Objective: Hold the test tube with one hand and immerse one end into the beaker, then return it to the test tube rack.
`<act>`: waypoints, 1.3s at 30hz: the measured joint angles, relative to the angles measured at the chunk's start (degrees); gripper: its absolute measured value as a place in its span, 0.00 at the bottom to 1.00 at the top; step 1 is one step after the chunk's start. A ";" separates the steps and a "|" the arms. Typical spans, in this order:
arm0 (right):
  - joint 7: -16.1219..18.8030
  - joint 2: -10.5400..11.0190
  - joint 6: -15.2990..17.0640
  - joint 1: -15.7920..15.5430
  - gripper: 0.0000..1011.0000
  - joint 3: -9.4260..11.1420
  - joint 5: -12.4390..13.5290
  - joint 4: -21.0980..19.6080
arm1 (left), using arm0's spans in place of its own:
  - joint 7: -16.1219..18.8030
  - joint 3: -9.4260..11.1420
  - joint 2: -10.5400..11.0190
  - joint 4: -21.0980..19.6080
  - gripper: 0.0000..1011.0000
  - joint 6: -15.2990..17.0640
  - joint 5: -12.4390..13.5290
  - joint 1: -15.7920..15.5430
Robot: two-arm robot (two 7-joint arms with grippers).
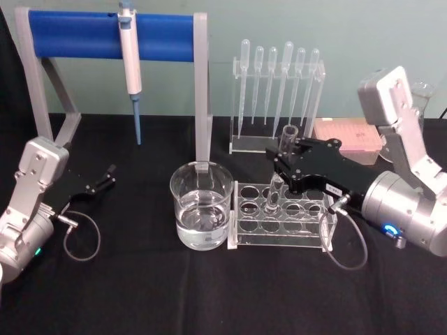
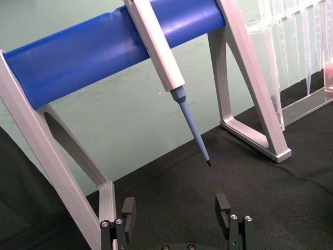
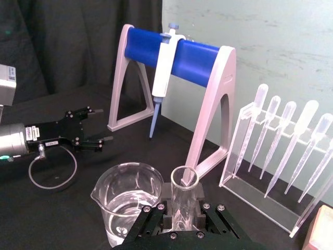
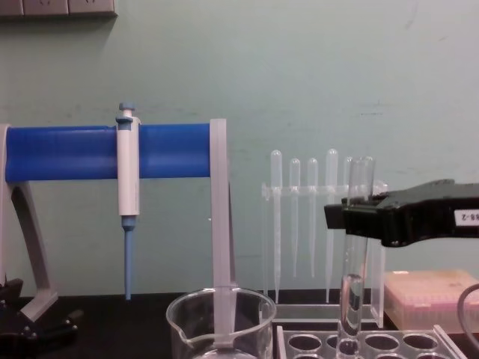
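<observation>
The test tube [image 1: 278, 183] is held upright with its lower end just over the clear tube rack [image 1: 283, 230]. My right gripper [image 1: 285, 162] is shut on the tube's upper part, just below the rim. In the chest view the tube [image 4: 352, 292] rises through the right gripper [image 4: 352, 217]. In the right wrist view the tube [image 3: 183, 195] sits between the right gripper's [image 3: 183, 219] fingers. The beaker [image 1: 201, 209], part full of clear liquid, stands just left of the rack. My left gripper [image 1: 108, 178] rests open at the far left, holding nothing.
A blue-barred stand [image 1: 112, 35] at the back left carries a white pipettor [image 1: 130, 63] with a blue tip. Behind the tube rack stands a clear rack of several plastic pipettes [image 1: 276, 105]. A pink box [image 1: 349, 136] lies at the back right.
</observation>
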 joint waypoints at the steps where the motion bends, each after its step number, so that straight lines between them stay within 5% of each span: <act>1: 0.06 -0.13 -0.04 0.11 0.22 -0.13 -0.05 0.30 | 0.00 0.00 0.00 0.00 0.99 0.00 0.00 0.00; 35: 0.38 -2.17 -2.52 -1.19 0.22 -1.26 -2.65 5.88 | 0.00 0.00 0.00 0.00 0.99 0.00 0.00 0.00; 39: 0.35 -2.15 -2.47 -1.17 0.28 -1.23 -2.54 5.84 | 0.00 0.00 0.00 0.00 0.99 0.00 0.00 0.00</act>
